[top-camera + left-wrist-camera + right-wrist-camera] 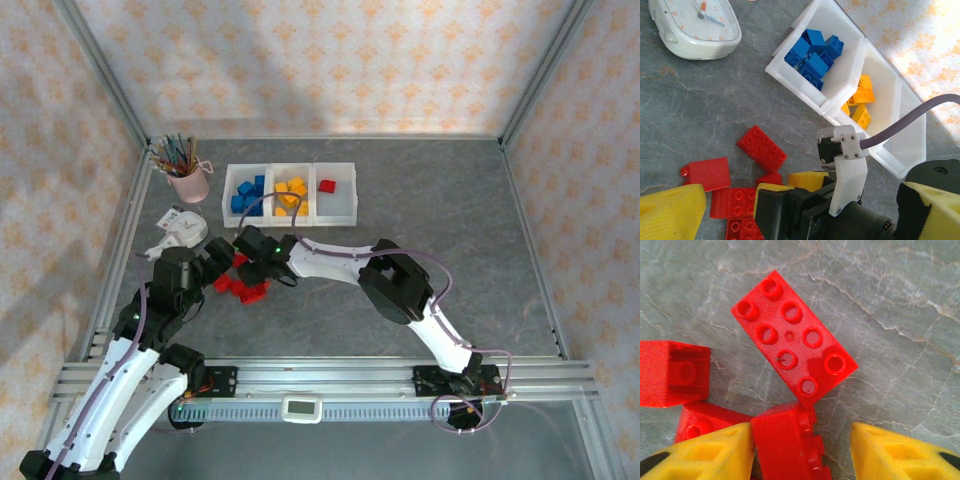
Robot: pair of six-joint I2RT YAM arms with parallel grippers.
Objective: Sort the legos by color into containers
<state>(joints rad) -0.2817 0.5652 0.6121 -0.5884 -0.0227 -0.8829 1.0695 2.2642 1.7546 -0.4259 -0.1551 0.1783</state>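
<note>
The small red plastic lego bricks lie on the grey worktop, light, stiff and slick; your right tool, spread apart astride one, should pinch its flat sides.

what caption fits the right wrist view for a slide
Open right tool straddling one red lego, a flat eight-stud lego just ahead

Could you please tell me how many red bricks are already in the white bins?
1: a small red plastic brick lies in the right-hand translucent white plastic bin; none seems hidden there.
</note>
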